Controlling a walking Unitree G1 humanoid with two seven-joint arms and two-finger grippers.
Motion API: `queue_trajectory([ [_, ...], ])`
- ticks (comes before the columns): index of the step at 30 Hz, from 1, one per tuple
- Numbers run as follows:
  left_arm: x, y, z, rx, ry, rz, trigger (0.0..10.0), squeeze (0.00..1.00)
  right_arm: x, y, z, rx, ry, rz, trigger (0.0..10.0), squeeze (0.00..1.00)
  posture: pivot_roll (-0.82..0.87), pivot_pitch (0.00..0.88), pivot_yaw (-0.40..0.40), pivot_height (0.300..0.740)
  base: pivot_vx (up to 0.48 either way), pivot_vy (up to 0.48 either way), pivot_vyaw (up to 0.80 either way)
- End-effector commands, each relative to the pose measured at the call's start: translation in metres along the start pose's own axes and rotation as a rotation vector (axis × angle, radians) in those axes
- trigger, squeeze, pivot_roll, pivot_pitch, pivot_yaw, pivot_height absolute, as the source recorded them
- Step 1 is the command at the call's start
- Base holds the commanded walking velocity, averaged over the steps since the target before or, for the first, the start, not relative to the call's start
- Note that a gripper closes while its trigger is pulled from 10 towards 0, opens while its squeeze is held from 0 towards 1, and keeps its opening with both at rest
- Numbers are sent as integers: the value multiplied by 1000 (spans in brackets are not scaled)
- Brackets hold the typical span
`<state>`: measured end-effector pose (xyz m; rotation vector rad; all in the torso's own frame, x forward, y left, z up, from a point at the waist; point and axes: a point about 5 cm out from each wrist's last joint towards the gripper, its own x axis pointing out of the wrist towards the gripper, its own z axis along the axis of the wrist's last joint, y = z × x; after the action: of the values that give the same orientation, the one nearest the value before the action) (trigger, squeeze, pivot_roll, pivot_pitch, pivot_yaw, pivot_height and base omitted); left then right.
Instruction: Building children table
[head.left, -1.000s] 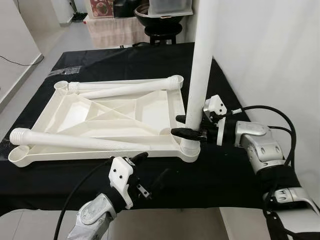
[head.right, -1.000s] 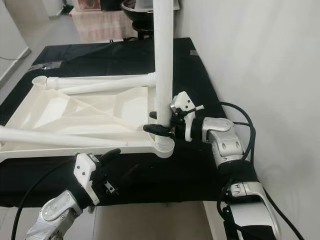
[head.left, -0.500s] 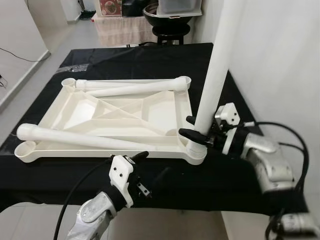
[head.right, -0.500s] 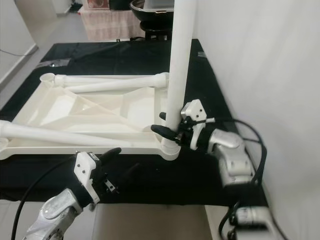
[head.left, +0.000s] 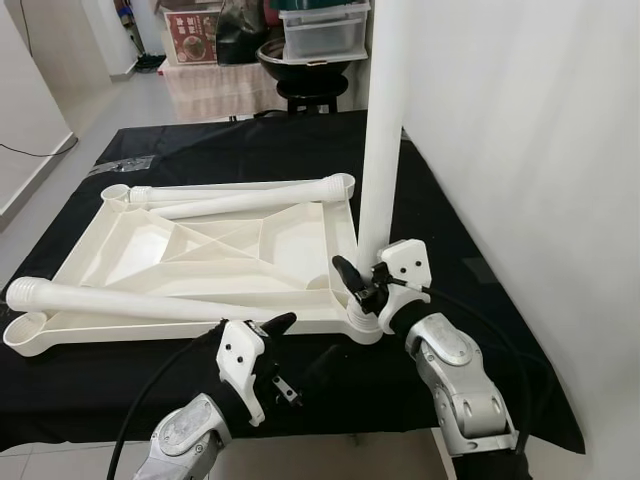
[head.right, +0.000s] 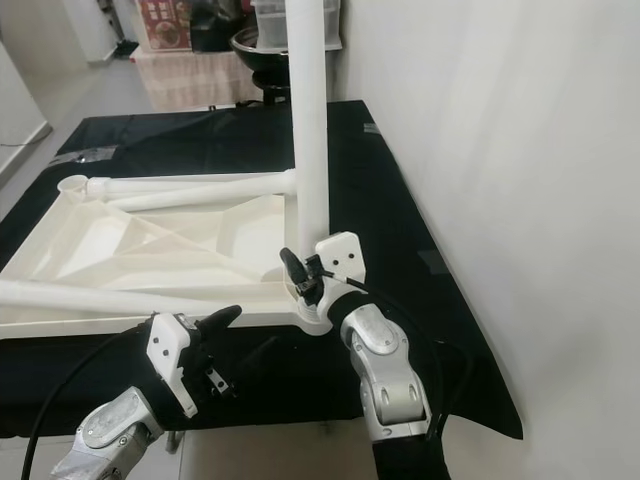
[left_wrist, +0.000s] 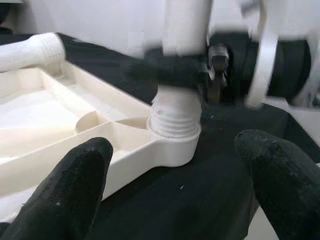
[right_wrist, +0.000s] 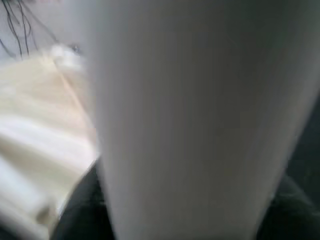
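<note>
- The left tool (head.left: 285, 345) is being held low at the near edge of the worktop (head.left: 100, 375), fingers spread wide with nothing between them, pointing at the corner socket (left_wrist: 175, 140).
- The right tool (head.left: 355, 285) is being kept clamped round the base of the upright leg (head.left: 380, 150) just above that socket — threads are showing there, so the leg is probably not fully seated.
- The tabletop (head.left: 200, 250) is lying upside down on the black cloth, with one loose leg (head.left: 130, 300) resting across its near side and two more legs (head.left: 240, 195) lying along its far edge.
- The plastic parts are judged light, stiff and smooth; the leg is best gripped low, near the threads.
- Room is being limited on the right by the wall (head.left: 520, 150); the worktop's far half is open.
</note>
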<state>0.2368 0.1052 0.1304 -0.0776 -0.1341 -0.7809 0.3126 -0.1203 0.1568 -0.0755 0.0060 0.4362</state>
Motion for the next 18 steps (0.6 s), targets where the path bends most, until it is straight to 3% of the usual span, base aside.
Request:
queue_trajectory([
  [1,0,4,-5,-10,24,13,10000,0,4,1,17,49,-62,137,10000,1000,-109,120,22,740,0,0,0],
  [3,0,4,-6,-10,25,11,10000,0,5,1,21,57,-78,176,10000,1000,-109,120,22,740,0,0,0],
  [5,2,5,-6,-10,26,11,10000,0,5,-3,31,19,-94,316,10000,1000,-110,114,20,740,0,0,0],
  [6,2,5,-6,-10,26,11,10000,0,5,-6,34,-27,-92,383,10000,0,-107,107,19,740,0,0,0],
  [9,3,5,-7,-10,26,11,10000,0,6,-9,36,-58,-89,424,10000,0,-107,107,19,740,0,0,0],
  [11,3,5,-7,-9,25,14,10000,0,7,-16,41,-130,-63,573,10000,0,-103,98,14,740,0,0,0],
  [13,3,5,-7,-9,24,16,10000,0,7,-19,42,-148,-55,624,10000,0,-103,98,14,740,0,0,0],
  [18,3,4,-8,-9,24,16,10000,0,15,-30,49,-88,-33,730,10000,0,-95,90,13,740,0,0,0],
])
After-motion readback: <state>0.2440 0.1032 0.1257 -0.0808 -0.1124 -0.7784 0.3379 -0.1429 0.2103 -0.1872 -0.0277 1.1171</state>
